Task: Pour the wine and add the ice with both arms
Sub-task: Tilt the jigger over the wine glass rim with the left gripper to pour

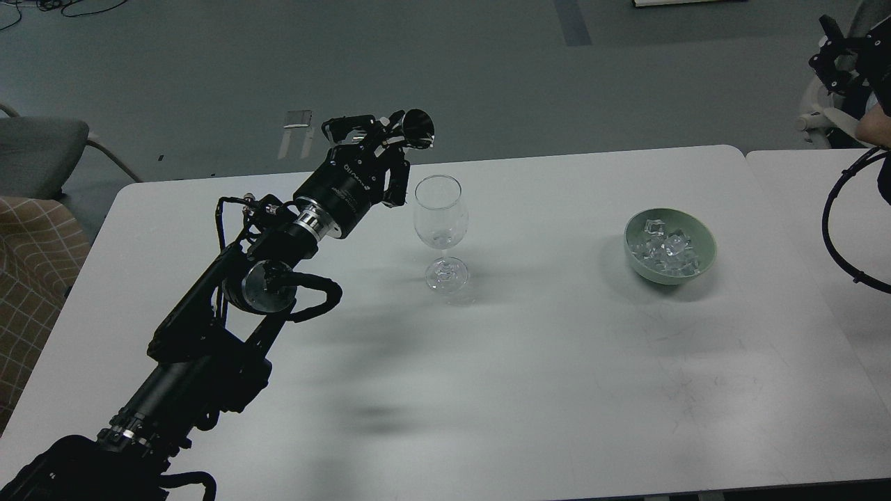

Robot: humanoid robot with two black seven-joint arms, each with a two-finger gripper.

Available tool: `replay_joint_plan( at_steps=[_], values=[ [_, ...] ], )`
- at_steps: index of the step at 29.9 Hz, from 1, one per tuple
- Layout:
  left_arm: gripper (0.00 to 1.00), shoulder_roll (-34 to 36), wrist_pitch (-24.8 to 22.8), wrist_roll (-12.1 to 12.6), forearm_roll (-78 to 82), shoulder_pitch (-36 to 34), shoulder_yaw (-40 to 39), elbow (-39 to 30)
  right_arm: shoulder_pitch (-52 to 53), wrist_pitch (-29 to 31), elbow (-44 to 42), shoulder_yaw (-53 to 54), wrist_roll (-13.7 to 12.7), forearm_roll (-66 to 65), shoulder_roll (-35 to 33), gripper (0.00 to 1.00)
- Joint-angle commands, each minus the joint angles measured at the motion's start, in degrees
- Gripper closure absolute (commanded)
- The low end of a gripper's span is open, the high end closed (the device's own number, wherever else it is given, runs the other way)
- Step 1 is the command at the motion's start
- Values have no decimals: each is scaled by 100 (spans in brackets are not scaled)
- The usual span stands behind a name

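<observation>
The left claw pinches a small dark metal cup, tipped on its side, just above and left of the upright wine glass. Far to its right on the surface, a green bowl holds the ice (clear cubes). The right claw is partly in view at the top right edge.

White lettering on the left arm's wrist housing is too small to read.
</observation>
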Motion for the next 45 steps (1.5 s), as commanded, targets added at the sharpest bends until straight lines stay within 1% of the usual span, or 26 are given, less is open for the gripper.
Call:
replay_joint_plan(
  at_steps=[1,9,24,35,45],
  values=[
    [100,-4,-3,0,43,-19,5,0,14,0,3,0,-8,0,4,0],
    [100,5,-20,-71,429,34,5,0,6,0,-5,0,-8,0,-31,0],
    [100,-4,-38,-97,815,-10,5,-9,6,0,-5,0,1,0,-31,0],
    [100,14,-73,-308,1334,8,13,0,-3,0,-5,0,-8,0,-49,0],
    [100,14,-73,-334,1747,-1,5,-9,6,9,3,0,-8,0,-49,0]
  ],
)
